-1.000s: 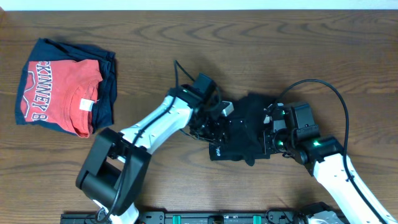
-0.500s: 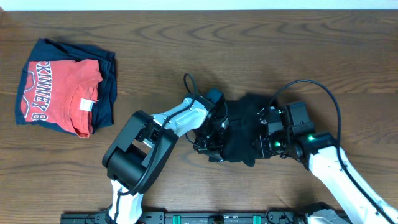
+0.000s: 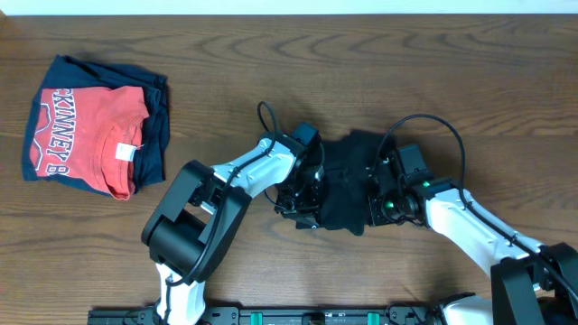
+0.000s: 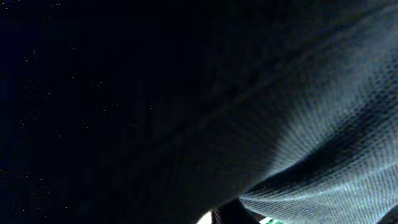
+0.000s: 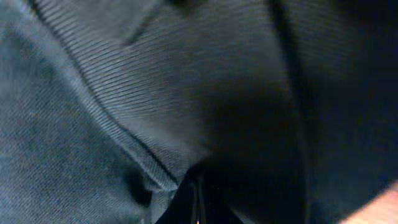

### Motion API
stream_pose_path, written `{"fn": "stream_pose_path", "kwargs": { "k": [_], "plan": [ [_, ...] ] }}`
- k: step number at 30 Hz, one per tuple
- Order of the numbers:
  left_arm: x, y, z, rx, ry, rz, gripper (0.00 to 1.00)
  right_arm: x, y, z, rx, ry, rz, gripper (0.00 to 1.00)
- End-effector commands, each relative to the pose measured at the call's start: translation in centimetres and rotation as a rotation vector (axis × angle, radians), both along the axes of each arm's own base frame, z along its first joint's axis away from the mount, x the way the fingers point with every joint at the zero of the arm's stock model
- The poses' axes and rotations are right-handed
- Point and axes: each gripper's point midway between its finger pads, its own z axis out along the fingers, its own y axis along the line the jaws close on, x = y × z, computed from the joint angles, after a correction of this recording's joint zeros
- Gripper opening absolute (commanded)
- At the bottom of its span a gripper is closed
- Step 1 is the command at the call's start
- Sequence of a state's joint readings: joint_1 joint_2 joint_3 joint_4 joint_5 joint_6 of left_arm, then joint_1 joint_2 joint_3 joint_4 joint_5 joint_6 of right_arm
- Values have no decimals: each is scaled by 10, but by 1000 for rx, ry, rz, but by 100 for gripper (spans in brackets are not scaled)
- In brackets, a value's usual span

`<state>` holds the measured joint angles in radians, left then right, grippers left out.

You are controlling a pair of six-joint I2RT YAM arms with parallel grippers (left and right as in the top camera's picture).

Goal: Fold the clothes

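Showing the shirt [image 3: 348, 181] lying as a small crumpled heap well to the right of the red T-shirt [image 3: 86, 135], not yet squared into a neat fold. Judging the task as well short of done: no flat panels, no aligned edges. Bearing on the heap from two sides: left gripper [image 3: 309, 200] at the side facing the red T-shirt, right gripper [image 3: 373, 200] at the side away from it. Holding the right gripper's fingers fully closed, seemingly pinching a crease of cloth, going by ridges converging low in the right wrist view. Leaving the left gripper's fingers undecided: cannot tell whether open or closed, with dark cloth and shadow filling the left wrist view. Hiding both sets of fingertips against black fabric in the overhead view; likewise hiding collar, sleeves, hem and any layers beneath.
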<state>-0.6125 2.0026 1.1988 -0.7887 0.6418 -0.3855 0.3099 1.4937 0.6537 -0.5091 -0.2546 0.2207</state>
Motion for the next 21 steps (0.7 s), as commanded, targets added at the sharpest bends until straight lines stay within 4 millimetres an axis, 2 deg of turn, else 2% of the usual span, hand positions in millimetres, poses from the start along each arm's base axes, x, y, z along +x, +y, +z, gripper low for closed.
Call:
{"fn": "stream_pose_path", "kwargs": {
  "k": [1,4,7,10,11,13,15,18,21],
  "plan": [
    [7,32,-19,169,-57,-6,14,19,-41,0,-173,-63,-158,1],
    [5,37,-20,189,-58,-20,15,28,-48,15,-148,-106,-172,1],
    [5,36,-20,188,-59,-23,24,28,-36,31,-52,-149,-71,4],
    [3,37,-19,184,-49,-24,28,23,-27,43,17,-162,-36,25],
    [2,36,-16,173,-41,-30,29,22,-25,46,33,-165,-32,28],
    [1,35,-4,150,-35,-41,35,21,-16,55,87,-184,-2,32],
    [8,36,15,131,-60,-47,41,22,-2,69,168,-228,58,31],
    [27,36,52,68,-168,-41,48,26,15,89,271,-293,104,26],
    [55,44,87,14,-316,13,64,29,20,93,303,-293,84,23]
  ]
}}
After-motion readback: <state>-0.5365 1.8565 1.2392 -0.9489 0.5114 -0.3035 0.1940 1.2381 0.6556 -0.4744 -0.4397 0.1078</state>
